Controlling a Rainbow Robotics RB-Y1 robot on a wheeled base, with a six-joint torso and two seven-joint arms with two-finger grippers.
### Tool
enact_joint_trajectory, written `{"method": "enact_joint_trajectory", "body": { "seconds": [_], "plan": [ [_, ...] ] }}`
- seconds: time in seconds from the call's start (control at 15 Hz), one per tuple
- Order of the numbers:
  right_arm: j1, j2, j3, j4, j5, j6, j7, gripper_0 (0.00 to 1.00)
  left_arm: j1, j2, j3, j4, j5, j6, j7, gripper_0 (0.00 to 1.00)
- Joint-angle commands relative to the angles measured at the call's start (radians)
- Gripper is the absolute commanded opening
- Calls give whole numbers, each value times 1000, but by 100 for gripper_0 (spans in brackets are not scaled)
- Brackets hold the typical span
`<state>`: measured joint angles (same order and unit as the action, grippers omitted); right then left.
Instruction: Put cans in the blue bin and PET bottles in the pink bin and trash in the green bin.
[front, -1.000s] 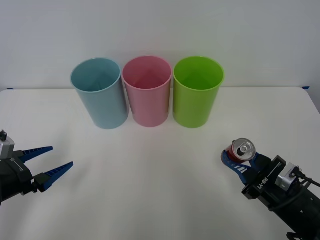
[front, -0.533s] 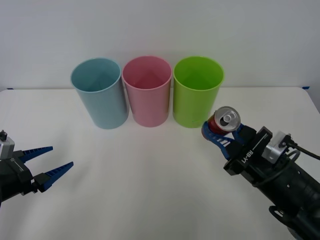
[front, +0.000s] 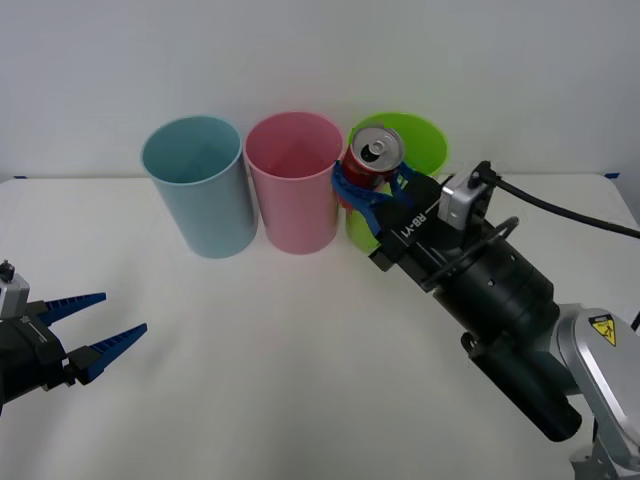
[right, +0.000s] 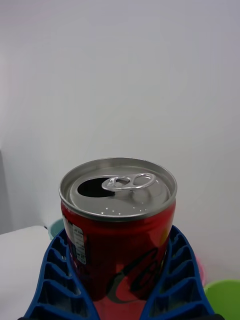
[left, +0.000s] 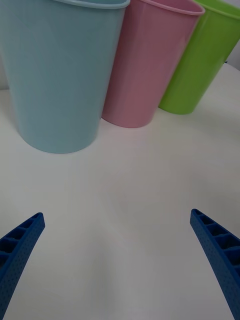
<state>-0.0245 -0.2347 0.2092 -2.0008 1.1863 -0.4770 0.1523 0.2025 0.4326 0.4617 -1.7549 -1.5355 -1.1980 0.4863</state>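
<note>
right gripper fingers clamped on red can, upright, opened top up, raised above worktop before seam of pink bin and green bin. right arm stretched from near right corner toward far edge. blue bin leftmost in far-edge row. left gripper low at near left edge, fingers wide apart, holding nothing.

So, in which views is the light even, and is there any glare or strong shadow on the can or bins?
Front view: even, soft light, faint shadows under the blue bin, pink bin and green bin. Right wrist view: the can is sharp in the right gripper, with mild sheen on its silver top. Left wrist view: no glare on the bins; the left gripper hangs open.
</note>
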Motion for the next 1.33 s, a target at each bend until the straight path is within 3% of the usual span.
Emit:
{"method": "enact_joint_trajectory", "body": {
  "seconds": [0.07, 0.6, 1.33],
  "plan": [
    [-126, -5, 82, 63, 35, 132, -56, 0, 0, 0, 0, 0, 0, 0, 0, 100],
    [-486, 0, 289, 313, -45, 439, -80, 0, 0, 0, 0, 0, 0, 0, 0, 100],
    [-882, 189, 331, 864, -63, 492, -99, 0, 0, 0, 0, 0, 0, 0, 0, 100]
  ]
}}
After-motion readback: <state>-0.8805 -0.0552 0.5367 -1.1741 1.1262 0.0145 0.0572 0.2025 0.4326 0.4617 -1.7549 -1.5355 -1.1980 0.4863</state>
